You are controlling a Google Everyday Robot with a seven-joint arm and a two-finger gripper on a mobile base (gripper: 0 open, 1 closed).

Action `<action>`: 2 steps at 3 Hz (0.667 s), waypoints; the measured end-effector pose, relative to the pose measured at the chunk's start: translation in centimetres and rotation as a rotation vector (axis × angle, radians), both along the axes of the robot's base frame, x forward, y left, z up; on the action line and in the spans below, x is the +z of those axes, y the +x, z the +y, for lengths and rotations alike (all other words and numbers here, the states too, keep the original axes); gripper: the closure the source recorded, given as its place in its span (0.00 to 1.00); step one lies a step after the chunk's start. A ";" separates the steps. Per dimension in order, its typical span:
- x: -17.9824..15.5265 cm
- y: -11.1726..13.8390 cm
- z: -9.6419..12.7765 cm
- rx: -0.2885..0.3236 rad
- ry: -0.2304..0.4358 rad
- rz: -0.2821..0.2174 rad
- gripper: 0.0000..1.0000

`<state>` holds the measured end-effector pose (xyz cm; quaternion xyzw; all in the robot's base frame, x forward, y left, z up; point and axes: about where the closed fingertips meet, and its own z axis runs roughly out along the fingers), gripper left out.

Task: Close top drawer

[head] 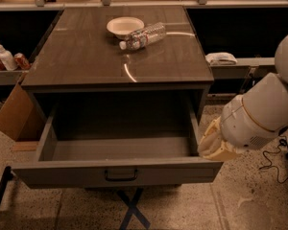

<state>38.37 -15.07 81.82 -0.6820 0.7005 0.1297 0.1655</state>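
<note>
The top drawer [120,174] is pulled out wide towards me. Its grey front carries a small black bar handle [120,176] at centre, and its inside is empty. The other drawers are out of view. My gripper [212,143], a pale yellowish end on the big white arm [261,114], is just outside the drawer's right side wall, close to its front right corner and about level with the rim. It holds nothing that I can see.
On the cabinet top [86,56] are a white bowl [124,26] and a lying water bottle [143,35]. A cardboard box [17,115] leans at the left. There are bottles and cans [7,59] on the left shelf, a white cloth [221,58] on the right shelf, and a cable [273,162] on the floor.
</note>
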 end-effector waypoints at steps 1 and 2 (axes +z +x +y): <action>-3.4 -0.6 0.0 0.014 0.001 0.025 1.00; -6.8 -1.2 0.2 0.016 -0.003 0.062 1.00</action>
